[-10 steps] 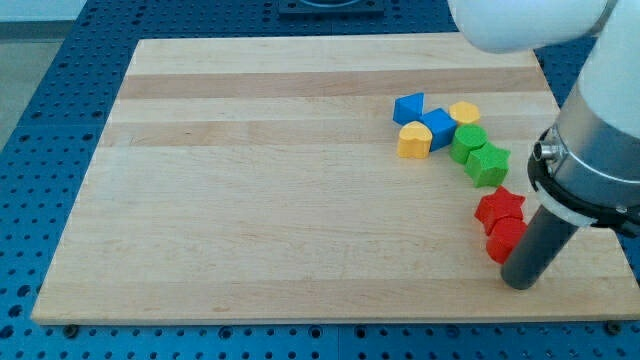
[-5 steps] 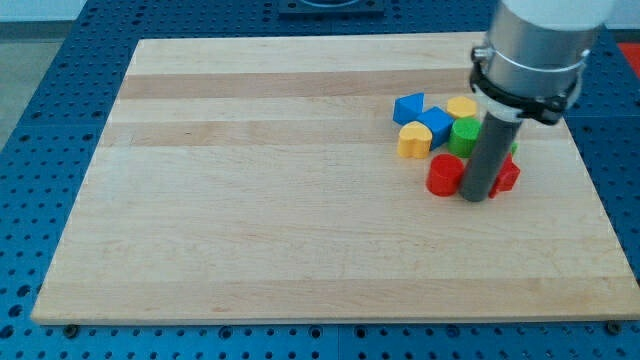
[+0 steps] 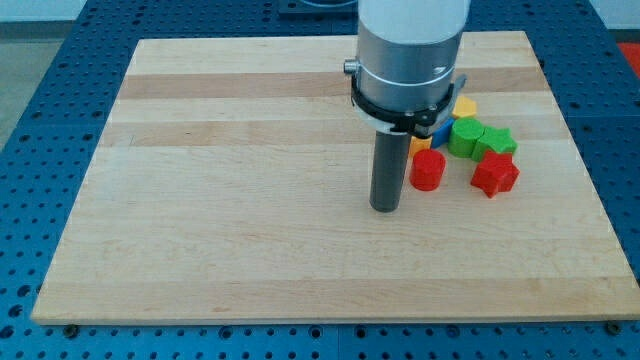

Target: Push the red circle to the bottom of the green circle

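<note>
The red circle (image 3: 428, 170) sits on the wooden board (image 3: 230, 200) right of centre, below and left of the green circle (image 3: 464, 138). My tip (image 3: 385, 207) rests on the board just left of and slightly below the red circle, a small gap apart. A red star-like block (image 3: 495, 174) lies to the right of the red circle, below a second green block (image 3: 496, 142).
A yellow block (image 3: 465, 106) sits above the green circle. A blue block (image 3: 441, 129) and another yellow block (image 3: 419, 145) are mostly hidden behind the arm's body (image 3: 410, 60). The board's right edge is close to the cluster.
The rod has swept from the board's lower right up and then left past the blocks. The red circle and red star were pushed up next to the green blocks.
</note>
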Robot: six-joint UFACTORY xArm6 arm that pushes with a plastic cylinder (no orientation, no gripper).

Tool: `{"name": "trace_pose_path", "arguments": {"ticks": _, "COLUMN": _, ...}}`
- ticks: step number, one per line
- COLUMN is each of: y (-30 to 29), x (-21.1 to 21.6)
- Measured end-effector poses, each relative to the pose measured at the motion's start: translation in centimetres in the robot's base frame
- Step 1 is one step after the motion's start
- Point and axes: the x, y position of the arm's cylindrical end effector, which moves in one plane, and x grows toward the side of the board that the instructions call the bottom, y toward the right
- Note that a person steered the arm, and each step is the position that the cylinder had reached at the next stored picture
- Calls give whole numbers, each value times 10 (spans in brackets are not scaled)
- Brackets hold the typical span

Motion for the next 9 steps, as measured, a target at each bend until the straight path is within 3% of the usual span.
{"name": "trace_pose_path", "arguments": {"ticks": 6, "y": 29, "x": -44}}
{"name": "trace_pose_path", "arguments": {"ticks": 9, "y": 36, "x": -45}}
